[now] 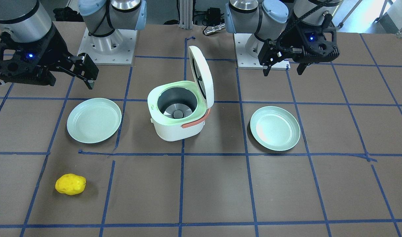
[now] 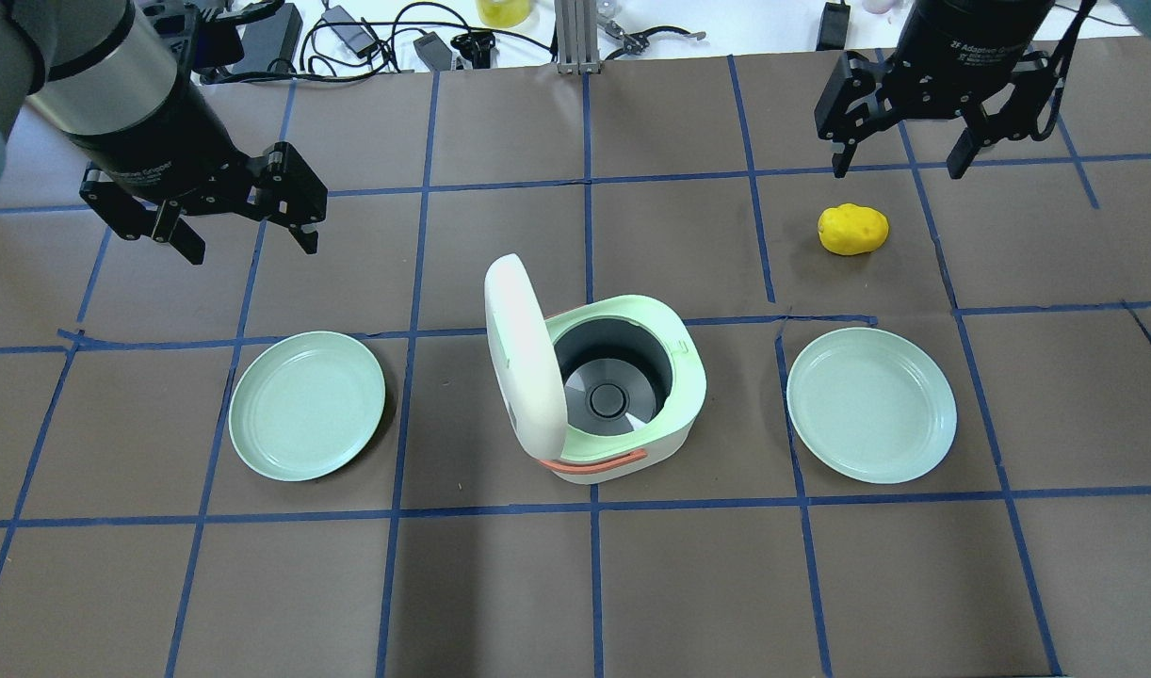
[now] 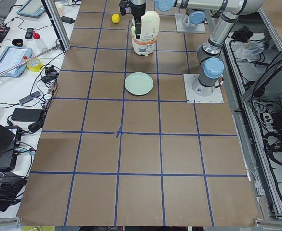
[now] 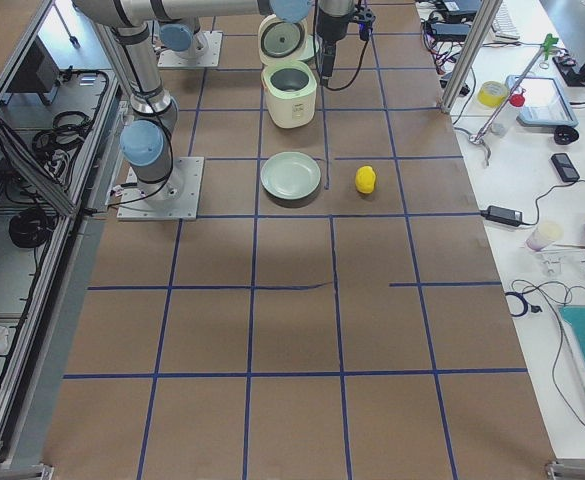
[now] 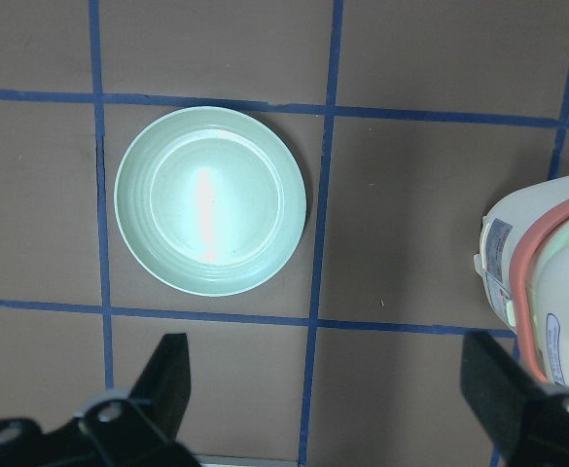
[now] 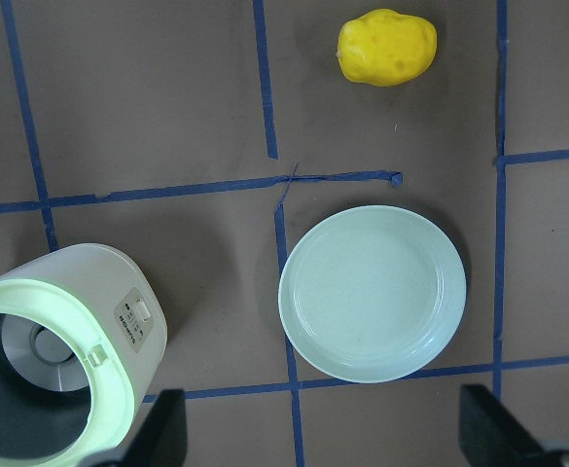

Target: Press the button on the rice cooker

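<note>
Item 1, task object. The rice cooker (image 1: 176,131) stands at the middle of the table (image 2: 575,584), between two pale green plates, one on the robot's left (image 2: 307,405) and one on its right (image 2: 872,405), apart from both. Its lid (image 2: 519,358) is upright and open, hinged on the side toward the left arm. The chamber holds no food, and the heating plate (image 2: 606,400) shows at its bottom. The orange handle (image 2: 594,463) lies folded along the hinge side.

Item 2, button. The right wrist view shows a small control panel (image 6: 133,323) on the cooker wall opposite the hinge, facing the right plate. Its markings are too small to read.

Item 3, pincers. The left gripper (image 2: 253,247) hangs above the table beyond the left plate, its fingers (image 5: 172,375) spread wide and holding nothing. The right gripper (image 2: 896,168) hangs beyond a yellow lump (image 2: 853,229), likewise spread and empty. Neither touches the cooker.

Item 4, assessment. Both arms appear parked high and clear on either flank, a neutral stance that leaves the cooker unobstructed. The raised lid screens the cooker from the left arm, and the panel faces right, so the right arm has the plainer approach. If the button meant is the lid release, the open lid suggests that step is done. If it is the panel switch, no contact is made yet. A press with spread fingers risks glancing off or pushing the light cooker along the table. The plates and the lump look to have no part in this task
</note>
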Action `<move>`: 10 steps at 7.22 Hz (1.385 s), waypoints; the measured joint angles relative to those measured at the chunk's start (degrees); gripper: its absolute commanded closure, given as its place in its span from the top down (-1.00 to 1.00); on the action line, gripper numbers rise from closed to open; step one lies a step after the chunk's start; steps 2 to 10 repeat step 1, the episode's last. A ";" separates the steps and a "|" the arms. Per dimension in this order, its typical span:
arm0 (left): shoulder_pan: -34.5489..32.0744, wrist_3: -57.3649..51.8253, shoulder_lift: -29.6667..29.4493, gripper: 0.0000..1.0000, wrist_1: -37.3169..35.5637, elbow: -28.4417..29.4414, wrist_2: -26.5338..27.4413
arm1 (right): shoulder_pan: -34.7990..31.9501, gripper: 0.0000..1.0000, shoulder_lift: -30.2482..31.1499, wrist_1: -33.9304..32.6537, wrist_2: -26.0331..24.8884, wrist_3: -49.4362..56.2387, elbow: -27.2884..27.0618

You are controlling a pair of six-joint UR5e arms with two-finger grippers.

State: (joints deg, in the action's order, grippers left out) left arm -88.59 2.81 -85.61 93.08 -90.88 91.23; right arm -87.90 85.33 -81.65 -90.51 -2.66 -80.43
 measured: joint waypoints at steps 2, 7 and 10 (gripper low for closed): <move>0.00 0.00 -0.02 1.00 0.00 0.00 0.00 | 0.01 1.00 0.01 0.02 -0.01 -0.03 0.01; 0.00 0.00 -0.02 1.00 0.00 0.00 0.00 | 0.01 1.00 0.01 0.02 -0.01 -0.03 0.01; 0.00 0.00 -0.02 1.00 0.00 0.00 0.00 | 0.01 1.00 0.01 0.02 -0.01 -0.03 0.01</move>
